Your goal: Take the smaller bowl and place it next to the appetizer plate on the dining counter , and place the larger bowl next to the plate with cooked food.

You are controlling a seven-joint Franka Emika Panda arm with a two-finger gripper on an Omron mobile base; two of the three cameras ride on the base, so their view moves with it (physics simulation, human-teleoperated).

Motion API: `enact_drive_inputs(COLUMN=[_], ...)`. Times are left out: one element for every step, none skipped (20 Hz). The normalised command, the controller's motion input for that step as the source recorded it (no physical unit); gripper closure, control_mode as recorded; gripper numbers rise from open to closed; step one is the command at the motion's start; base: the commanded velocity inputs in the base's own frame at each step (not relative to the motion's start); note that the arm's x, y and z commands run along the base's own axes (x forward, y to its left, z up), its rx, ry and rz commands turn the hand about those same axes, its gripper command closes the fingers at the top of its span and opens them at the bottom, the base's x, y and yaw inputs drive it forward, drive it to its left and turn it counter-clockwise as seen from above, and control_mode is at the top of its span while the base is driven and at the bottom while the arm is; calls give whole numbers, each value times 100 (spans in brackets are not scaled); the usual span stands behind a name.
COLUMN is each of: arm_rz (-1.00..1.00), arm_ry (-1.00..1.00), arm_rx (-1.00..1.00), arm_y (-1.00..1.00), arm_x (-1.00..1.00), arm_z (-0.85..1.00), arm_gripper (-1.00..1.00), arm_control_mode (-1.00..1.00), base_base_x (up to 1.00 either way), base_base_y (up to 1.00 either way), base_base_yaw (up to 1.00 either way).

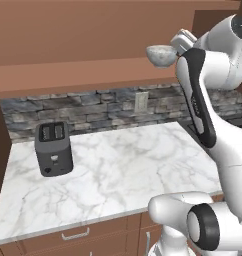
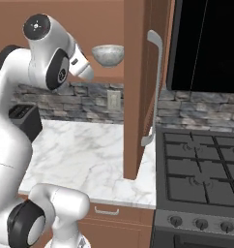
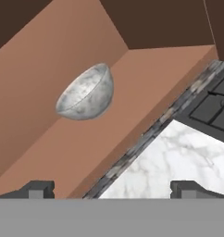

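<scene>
A marbled grey-white bowl sits on the brown shelf of the open upper cabinet, above the stone backsplash and the marble worktop. Which of the two bowls it is cannot be told, since nothing stands beside it for comparison. In the hand view the gripper is open, its two dark fingertips spread wide at the bottom edge, and the bowl lies ahead of them, apart from both tips and nearer the one on the picture's left. The left base view shows the hand raised level with the bowl, close beside it, not touching. A dark toaster stands on the worktop below, and a black stove adjoins the worktop past the open cabinet door.
</scene>
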Motion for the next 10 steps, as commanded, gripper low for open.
enact_drive_inputs(arm_rz=[0,0,0,0,0,0,0,0,0,0], arm_ry=[0,0,0,0,0,0,0,0,0,0], arm_rx=[0,0,0,0,0,0,0,0,0,0], arm_y=[0,0,0,-4,-9,-12,-20,-20,-20,-20], arm_x=[73,78,79,79,79,80,82,81,77,78], arm_z=[0,0,0,0,0,0,0,0,0,0], arm_gripper=[-100,-100,-100,-100,-100,-100,-100,-100,-100,-100], arm_control_mode=[-100,-100,-100,-100,-100,-100,-100,-100,-100,-100], base_base_x=[0,0,0,0,0,0,0,0,0,0], base_base_y=[0,0,0,0,0,0,0,0,0,0], base_base_yaw=[0,0,0,0,0,0,0,0,0,0])
